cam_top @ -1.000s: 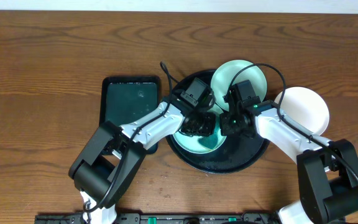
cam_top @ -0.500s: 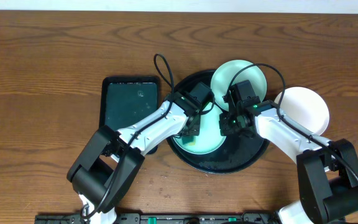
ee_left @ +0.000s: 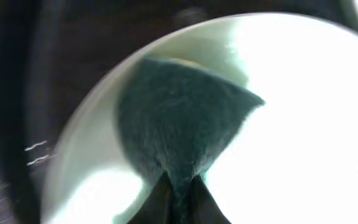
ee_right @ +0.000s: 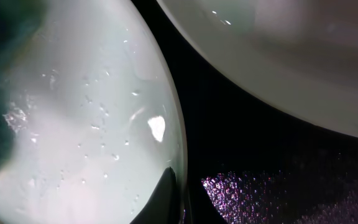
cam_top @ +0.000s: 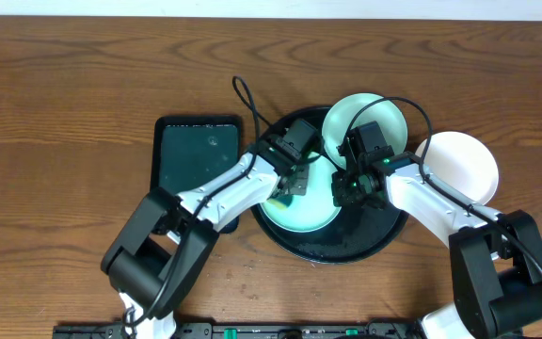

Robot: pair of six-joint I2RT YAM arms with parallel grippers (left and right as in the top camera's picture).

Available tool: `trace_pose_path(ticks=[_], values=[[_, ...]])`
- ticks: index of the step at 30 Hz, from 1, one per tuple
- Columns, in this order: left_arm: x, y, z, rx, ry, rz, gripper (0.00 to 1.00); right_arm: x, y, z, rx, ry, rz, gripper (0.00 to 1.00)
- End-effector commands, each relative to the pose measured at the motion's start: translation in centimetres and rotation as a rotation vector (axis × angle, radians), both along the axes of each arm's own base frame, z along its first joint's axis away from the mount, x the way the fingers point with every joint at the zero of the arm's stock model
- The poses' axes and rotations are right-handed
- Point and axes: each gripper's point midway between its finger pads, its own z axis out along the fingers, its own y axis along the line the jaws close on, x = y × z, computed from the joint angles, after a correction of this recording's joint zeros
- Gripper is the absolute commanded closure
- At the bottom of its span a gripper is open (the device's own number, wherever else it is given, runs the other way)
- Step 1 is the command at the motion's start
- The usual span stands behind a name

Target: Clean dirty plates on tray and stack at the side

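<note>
A: Classify the location.
B: Robotics lab bench. Two white-and-black arms, left arm (cam_top: 224, 193) and right arm (cam_top: 431, 198), mount on a black rail (cam_top: 252, 330) at the edge of a wood-grain table (cam_top: 64, 94).
A: Other indicators?
B: Dishware and a green sponge: black tray (cam_top: 346, 256), white plates (cam_top: 464, 165).

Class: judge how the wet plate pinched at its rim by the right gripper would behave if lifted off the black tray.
Probably slippery: the plate looks wet and glossy, and the right gripper pinches only its thin rim. Likely stiff, since the rim shows no bend under that pinch. It might tilt or swing when raised, being held at one edge only.
</note>
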Motion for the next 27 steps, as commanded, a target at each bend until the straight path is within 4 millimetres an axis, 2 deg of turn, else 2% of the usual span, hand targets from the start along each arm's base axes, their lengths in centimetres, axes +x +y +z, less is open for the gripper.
trace_pose_path(ticks=[1, 6, 16, 23, 25, 27], values=[[-5.1, -5.0, -3.2, -0.251, 0.283, -0.098, 0.93, -1.1, -0.5, -1.3, -0.044, 0.038, 0.021, 0.99], [-8.1, -8.0, -3.8, -0.378, 0.411, -0.172, 0.93, -1.1, -0.5, -1.3, -0.044, 0.038, 0.021, 0.99], [-10.5, -9.5, -2.1, -0.473, 0.512, -0.234, 0.93, -1.1, -0.5, -1.3, -0.044, 0.038, 0.021, 0.99], [-12.5, -6.8, -3.2, -0.342, 0.61, -0.163, 0.93, -1.1, -0.5, -1.3, -0.044, 0.039, 0.021, 0.99], [-12.3, -5.3, -3.8, -0.255, 0.597, -0.124, 0.93, -1.1, -0.5, -1.3, -0.044, 0.038, 0.021, 0.99], [-11.5, -2.9, -4.2, -0.126, 0.548, -0.046, 0.93, -1.1, -0.5, -1.3, -0.044, 0.038, 0.021, 0.99]])
